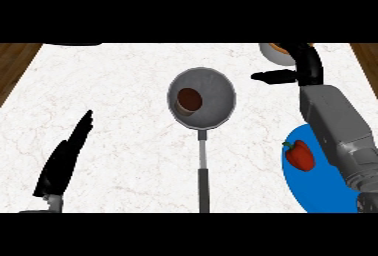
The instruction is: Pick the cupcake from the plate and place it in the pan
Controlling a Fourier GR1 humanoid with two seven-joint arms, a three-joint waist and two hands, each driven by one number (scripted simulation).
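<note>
1. Right hand (295,67) is showing at the far right of the table (111,100), its grey forearm (336,130) running in from the lower right edge.
2. Right fingers (269,76) are lying straight and pointing left, toward the pan; they are curling round nothing and holding nothing.
3. A thing with a white rim (272,54) is sitting at the top edge just behind the right hand, partly hidden by it; cannot tell what it is.
4. Pan (201,98) is sitting to the left of the right fingers, apart from them, its long handle (203,175) pointing to the near edge of the table.
5. Cupcake (189,100) is resting inside the pan, in the left part of the bowl, brown top facing up. No fingers are touching it.
6. Blue plate (310,192) is lying nearer than the right fingers, under the right forearm, which is covering part of it.
7. Red pepper (300,155) is sitting on the plate, just beside the forearm.
8. Left hand (63,160) is resting at the lower left, fingers (83,125) straight and pointing away from the robot, touching nothing, well apart from the pan.
</note>
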